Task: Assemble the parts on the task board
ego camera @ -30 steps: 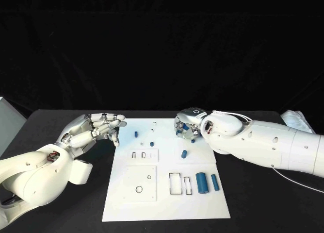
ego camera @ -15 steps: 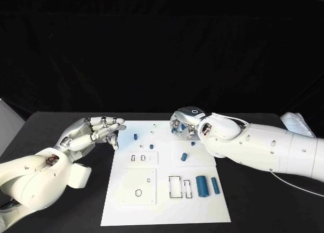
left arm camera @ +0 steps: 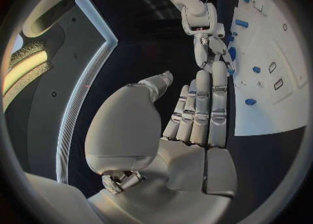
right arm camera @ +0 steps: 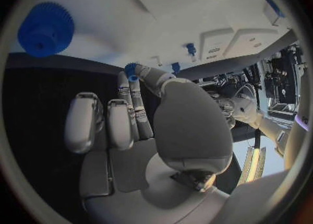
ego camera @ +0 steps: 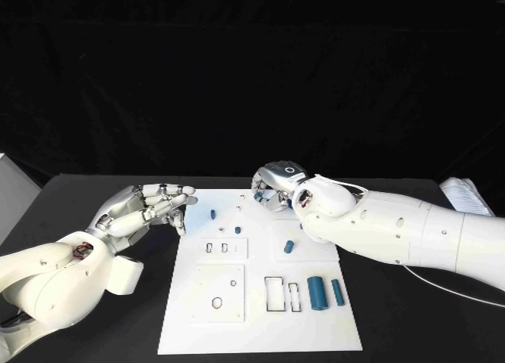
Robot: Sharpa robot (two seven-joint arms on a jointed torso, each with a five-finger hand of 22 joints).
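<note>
My right hand (ego camera: 277,187) hangs over the far end of the task board (ego camera: 318,333), palm down. I have a small blue gear (right arm camera: 132,71) pinched between the thumb tip and a fingertip, as far as the right wrist view shows. My other fingers are curled in toward the palm and touch nothing.

What matters for the next move is the large blue gear (right arm camera: 46,30). It lies flat on the white board, ahead of my fingertips and off to the side of my idle fingers, well apart from the pinched piece. Its axis stands straight up from the board, and I hold the small gear roughly the same way, teeth outward. I judge that seating it means carrying it forward and lowering it without much turning. I cannot make out which post or hole is meant for it.

A short blue peg (right arm camera: 190,48) stands on the board on my thumb's side, further off.

My left hand (ego camera: 144,210) waits just beside the board's far-left edge, holding nothing, its fingers extended side by side with the thumb away from them. It is much further from the gears than my right hand, so this placement is the right hand's job.
</note>
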